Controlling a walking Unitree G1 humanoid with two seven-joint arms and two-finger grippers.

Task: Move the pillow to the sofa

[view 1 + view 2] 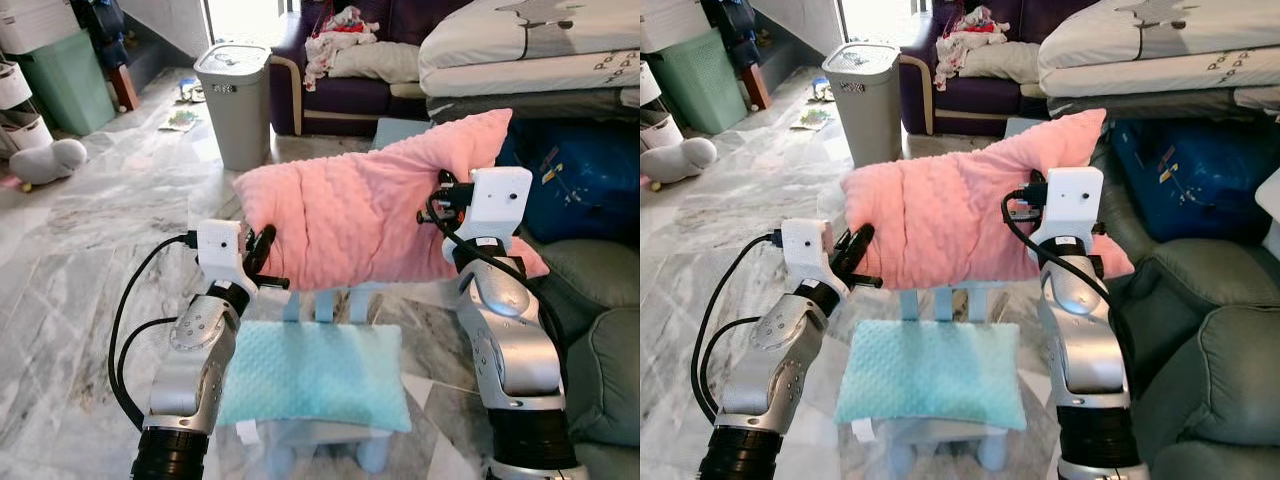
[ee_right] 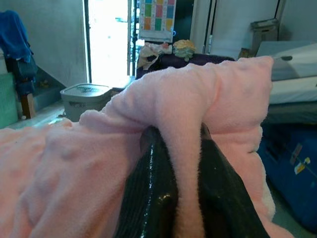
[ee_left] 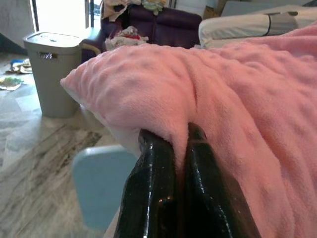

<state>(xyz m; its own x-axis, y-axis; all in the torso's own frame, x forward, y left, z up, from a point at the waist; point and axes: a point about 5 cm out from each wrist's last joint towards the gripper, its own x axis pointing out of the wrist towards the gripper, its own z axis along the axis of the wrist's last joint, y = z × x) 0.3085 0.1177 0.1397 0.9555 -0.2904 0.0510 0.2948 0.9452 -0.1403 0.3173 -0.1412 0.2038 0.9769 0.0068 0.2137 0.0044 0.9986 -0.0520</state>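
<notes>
While the pillow [image 1: 370,205] is pinched between the closed fingers of the left gripper [image 3: 171,144] and right gripper [image 2: 176,136], both folds should be kept tight until the sofa [image 1: 355,85] is reached.

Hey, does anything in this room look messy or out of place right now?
Yes: a heap of clothes is dumped on the purple sofa, and paper litter lies on the floor beside the grey bin.

Pink fleece pillow [image 1: 365,210]: soft, quilted, rectangular. It is held off the ground, long axis tilted, high corner at 2 o'clock, low end at 9 o'clock. Purple sofa [image 1: 340,95]: at 12 o'clock, well apart, with clothes piled on its seat.
</notes>
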